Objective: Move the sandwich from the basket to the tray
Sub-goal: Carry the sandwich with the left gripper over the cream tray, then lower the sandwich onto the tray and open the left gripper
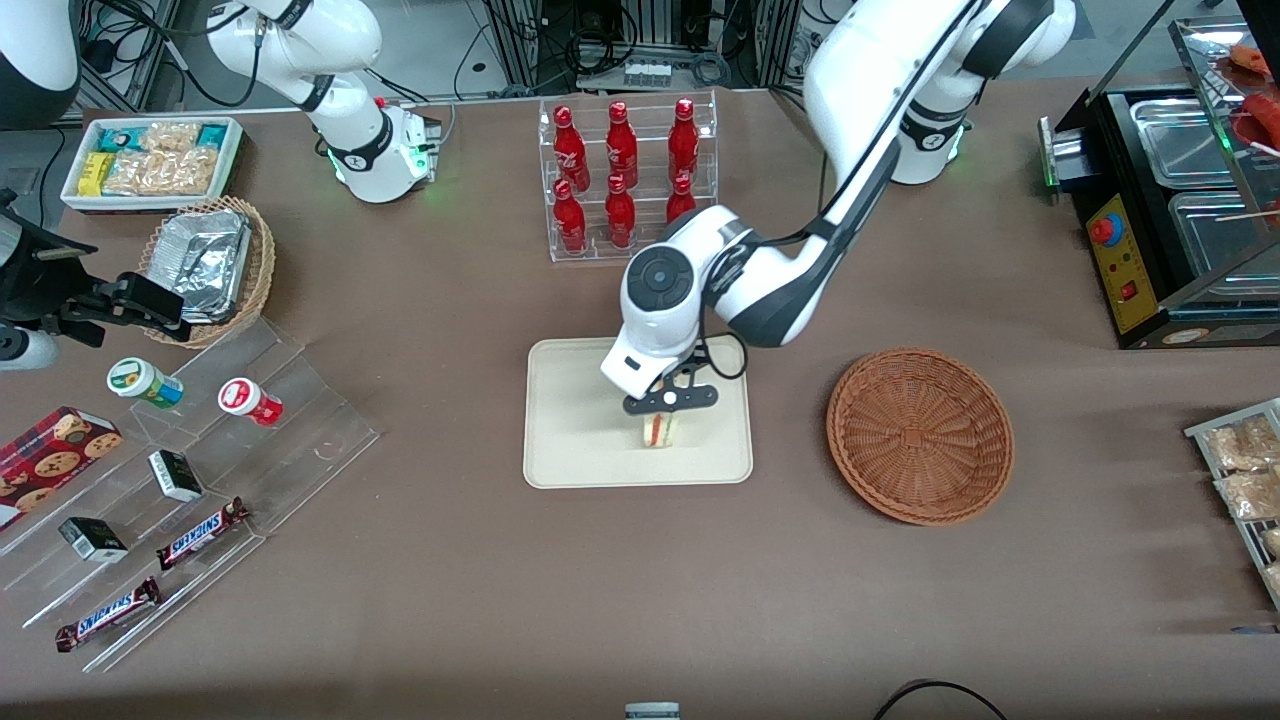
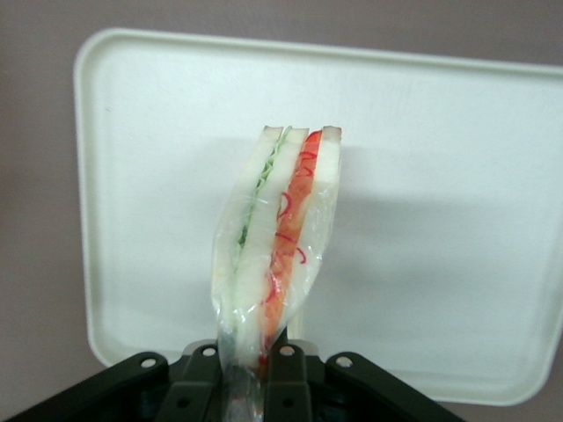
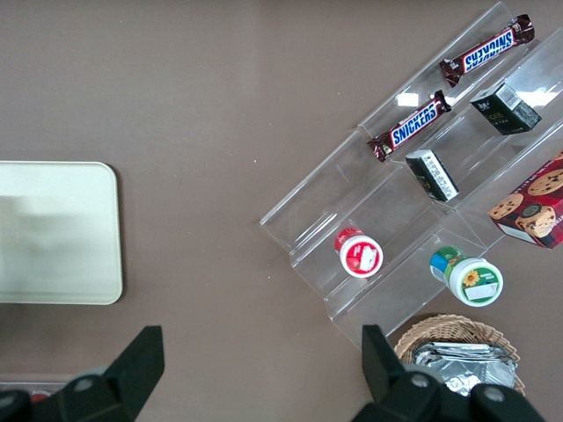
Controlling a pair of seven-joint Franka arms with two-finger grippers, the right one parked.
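Front view shows the left arm reaching down from its base near the table edge farthest from the camera, its upper link slanting toward the table's middle and its wrist bent downward over the tray [image 1: 570,420]. The gripper [image 1: 662,418] hangs above the tray, nearer that tray's front edge than its rear one, and points straight down. Its fingers [image 2: 283,374] are closed narrowly on the sandwich [image 1: 658,431], pinching one end of the wrapped wedge. From the left wrist camera the sandwich [image 2: 277,237] stands out from the fingertips on edge, its white bread slices, green layer and orange-red layer all facing the lens, with clear film around it. The cream tray [image 2: 440,176] fills the background under it; whether the sandwich's lower end touches the tray surface cannot be told. The basket [image 1: 920,435] sits on the brown table [image 1: 420,600] beside the tray, toward the working arm's end, apart from the tray's short edge, with nothing showing inside it. A rack of red bottles [image 1: 625,175] stands farther from the camera than the tray.
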